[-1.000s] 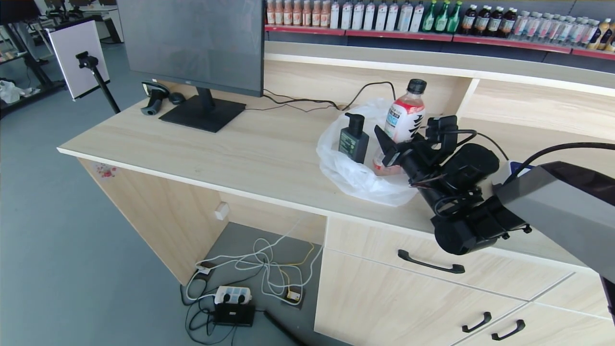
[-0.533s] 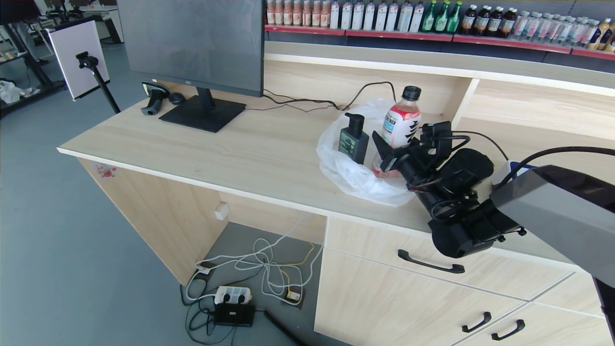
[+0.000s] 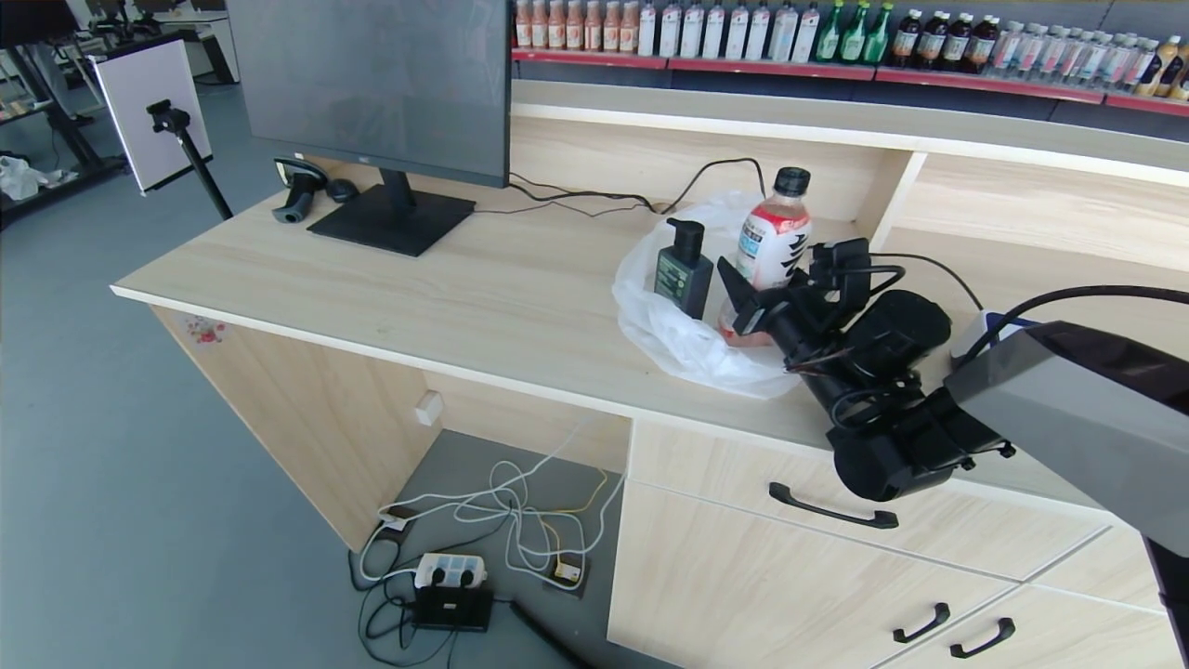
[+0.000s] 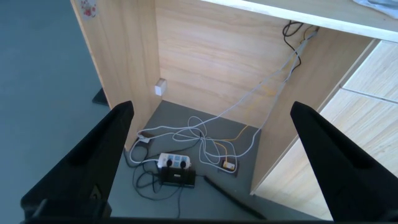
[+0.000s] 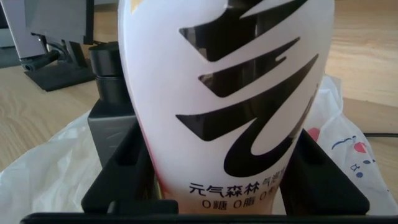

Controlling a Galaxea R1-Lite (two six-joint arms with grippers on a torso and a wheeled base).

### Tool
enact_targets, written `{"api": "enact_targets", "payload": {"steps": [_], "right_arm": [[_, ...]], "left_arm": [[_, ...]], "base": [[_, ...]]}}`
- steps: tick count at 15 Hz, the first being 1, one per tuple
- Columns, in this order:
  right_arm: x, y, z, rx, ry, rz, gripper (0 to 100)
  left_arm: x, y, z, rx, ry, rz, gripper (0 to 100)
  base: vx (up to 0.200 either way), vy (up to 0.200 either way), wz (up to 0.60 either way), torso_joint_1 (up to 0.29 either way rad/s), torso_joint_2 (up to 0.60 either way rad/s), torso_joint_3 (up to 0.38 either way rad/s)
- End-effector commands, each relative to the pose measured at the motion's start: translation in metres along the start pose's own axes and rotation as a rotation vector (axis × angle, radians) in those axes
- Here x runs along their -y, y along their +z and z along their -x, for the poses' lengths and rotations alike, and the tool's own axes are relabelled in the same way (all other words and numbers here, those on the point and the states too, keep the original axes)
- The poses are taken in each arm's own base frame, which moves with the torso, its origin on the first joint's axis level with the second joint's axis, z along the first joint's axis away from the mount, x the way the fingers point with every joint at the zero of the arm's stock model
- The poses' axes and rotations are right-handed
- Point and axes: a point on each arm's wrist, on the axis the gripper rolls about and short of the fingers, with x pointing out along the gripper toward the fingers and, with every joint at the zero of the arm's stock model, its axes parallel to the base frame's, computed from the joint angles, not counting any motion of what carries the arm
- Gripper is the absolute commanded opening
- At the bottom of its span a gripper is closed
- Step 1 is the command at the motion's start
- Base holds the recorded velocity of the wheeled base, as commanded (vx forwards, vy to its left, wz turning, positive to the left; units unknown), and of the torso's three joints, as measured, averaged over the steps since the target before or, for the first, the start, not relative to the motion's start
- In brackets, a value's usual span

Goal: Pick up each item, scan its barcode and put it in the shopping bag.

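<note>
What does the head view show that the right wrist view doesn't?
Head view adds: scanner, black cap, drink shelf, drawers, floor cables.
Right wrist view adds: both fingers against the bottle sides, plus its lower label lettering up close.
Shared: the bottle upright in the right gripper at the bag opening, pump bottle beside it, monitor stand, counter.
</note>
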Motion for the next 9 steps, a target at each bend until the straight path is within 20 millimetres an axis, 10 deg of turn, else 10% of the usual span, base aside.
{"api": "enact_targets", "payload": {"steps": [1,2,9], "right_arm": [[-0.0005,-0.0037,0.0024,-0.015,0.001,-0.003,0],[-0.0006,-0.0043,0.0037,-0.021,0.001,-0.004,100],[-0.0004,0.0016,0.0036,-0.012,0.001,-0.001,100]], "left_arm": [[0.0000,0.0000,0.0000,0.000,0.001,0.000,100],[0.0000,0.0000,0.0000,0.000,0.000,0.000,100],[0.0000,0.0000,0.0000,0.000,0.000,0.000,100]], "base": [[0.000,0.000,0.00,0.000,0.00,0.000],[0.000,0.000,0.00,0.000,0.00,0.000],[0.000,0.000,0.00,0.000,0.00,0.000]]}}
